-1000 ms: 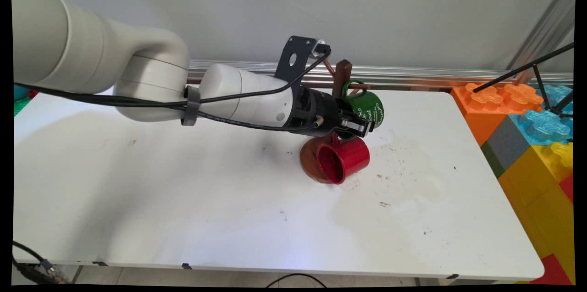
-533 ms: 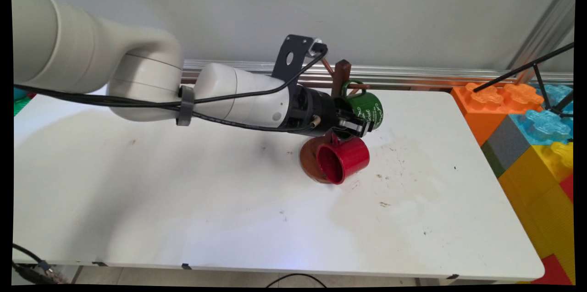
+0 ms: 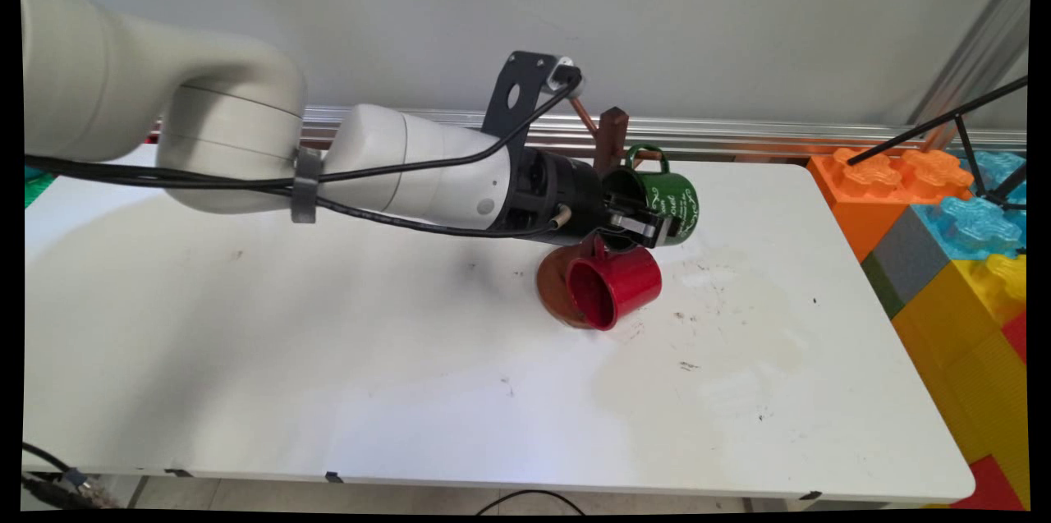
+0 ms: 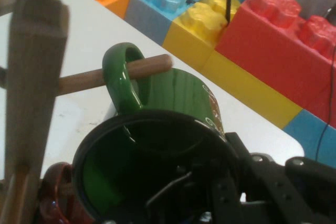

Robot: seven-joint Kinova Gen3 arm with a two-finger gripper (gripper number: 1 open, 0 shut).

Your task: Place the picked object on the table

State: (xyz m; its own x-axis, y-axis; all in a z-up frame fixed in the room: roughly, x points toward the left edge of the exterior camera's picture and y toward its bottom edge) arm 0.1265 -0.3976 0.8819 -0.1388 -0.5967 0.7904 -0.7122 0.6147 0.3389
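**Green mug slides outward on its peg**

Since a second ago the gripper (image 3: 649, 229), pinching the green mug's (image 3: 667, 201) rim, has drawn it right; its handle rings the wooden stand's (image 3: 611, 137) peg tip. Below hangs a red mug (image 3: 614, 285).

White table (image 3: 410, 392), toy bricks (image 3: 944, 236).

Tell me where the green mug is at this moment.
In the main view the green mug is at the table's far side, right of centre, its handle hooked on a peg of the wooden mug stand, the claw gripping its rim, above the red mug.
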